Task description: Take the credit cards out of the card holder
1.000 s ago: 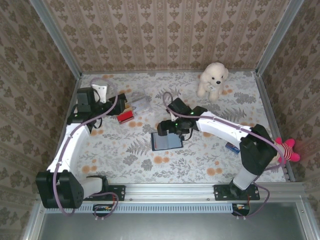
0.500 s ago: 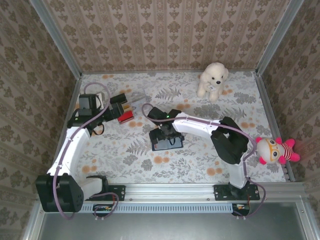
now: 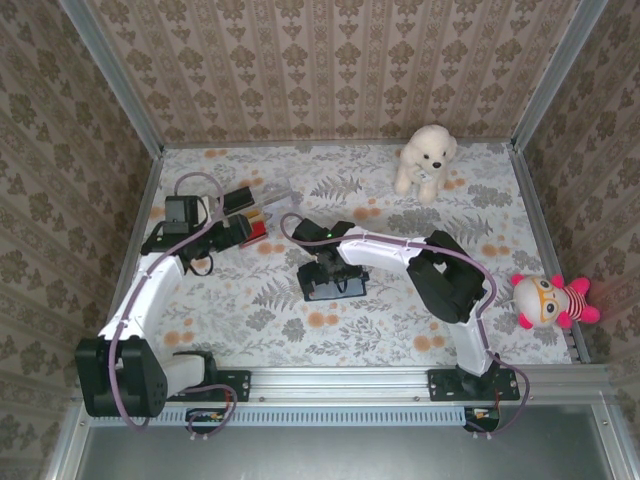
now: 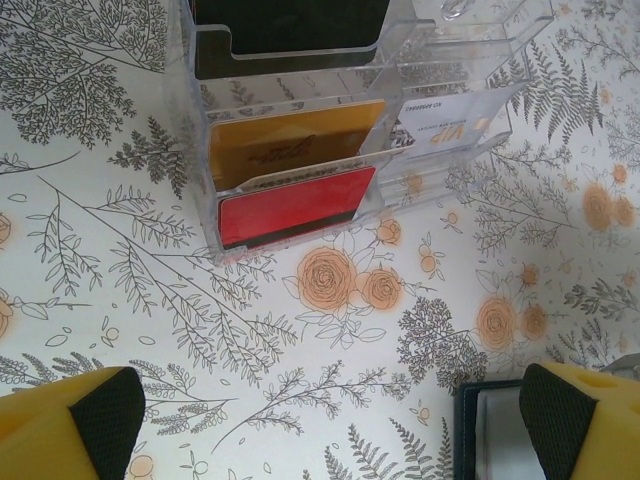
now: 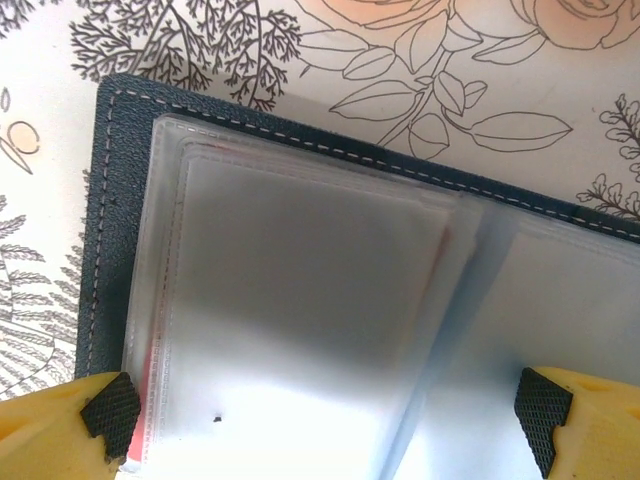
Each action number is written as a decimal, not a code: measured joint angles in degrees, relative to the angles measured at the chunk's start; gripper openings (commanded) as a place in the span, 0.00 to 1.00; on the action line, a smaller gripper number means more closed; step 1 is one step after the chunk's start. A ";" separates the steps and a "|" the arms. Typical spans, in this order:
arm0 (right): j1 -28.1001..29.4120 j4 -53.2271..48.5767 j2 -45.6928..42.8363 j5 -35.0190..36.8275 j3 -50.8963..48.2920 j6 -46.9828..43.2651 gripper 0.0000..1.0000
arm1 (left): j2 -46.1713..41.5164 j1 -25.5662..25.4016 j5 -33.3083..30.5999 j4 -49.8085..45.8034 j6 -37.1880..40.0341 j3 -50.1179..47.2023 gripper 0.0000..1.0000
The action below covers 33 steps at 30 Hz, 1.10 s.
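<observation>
The card holder (image 3: 334, 286) lies open mid-table, a dark navy wallet (image 5: 110, 200) with cloudy grey pockets (image 5: 300, 300); a thin red edge shows at the pockets' left side. My right gripper (image 5: 325, 430) hovers close over it, open, its fingertips (image 5: 110, 415) straddling the pockets with nothing held. The credit cards stand in slots of a clear plastic box (image 4: 470, 70): a black one (image 4: 290, 25), a yellow-orange one (image 4: 290, 140) and a red one (image 4: 295, 205). My left gripper (image 4: 330, 430) is open above bare table just short of the box, beside the card holder's corner (image 4: 470, 420).
A white printed card (image 4: 440, 125) also sits in the box. A white plush dog (image 3: 427, 157) stands at the back right and a pink striped doll (image 3: 553, 300) lies at the right rail. Patterned walls close in the table on three sides.
The right arm folded leftward, its gripper shifting left over the card holder and opening slightly wider. The left wrist turned and drew back a little from the box. The doll came fully into sight.
</observation>
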 measured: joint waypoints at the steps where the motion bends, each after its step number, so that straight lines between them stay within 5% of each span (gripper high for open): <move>1: 0.00 -0.07 0.17 0.09 0.09 0.00 0.99 | 0.00 0.00 0.07 0.00 -0.20 -0.02 1.00; 13: 0.00 -1.55 1.38 1.62 1.68 0.07 0.78 | -0.96 -0.74 0.90 1.07 -1.36 -1.14 0.99; 25: -0.87 3.56 -1.25 -0.52 -2.86 -0.33 0.59 | 1.42 -4.37 5.29 2.95 -6.62 -3.13 0.80; 33: -4.09 9.03 -4.59 -6.34 -8.39 -0.15 0.44 | 4.28 -8.44 8.55 7.63 -11.52 -6.34 0.55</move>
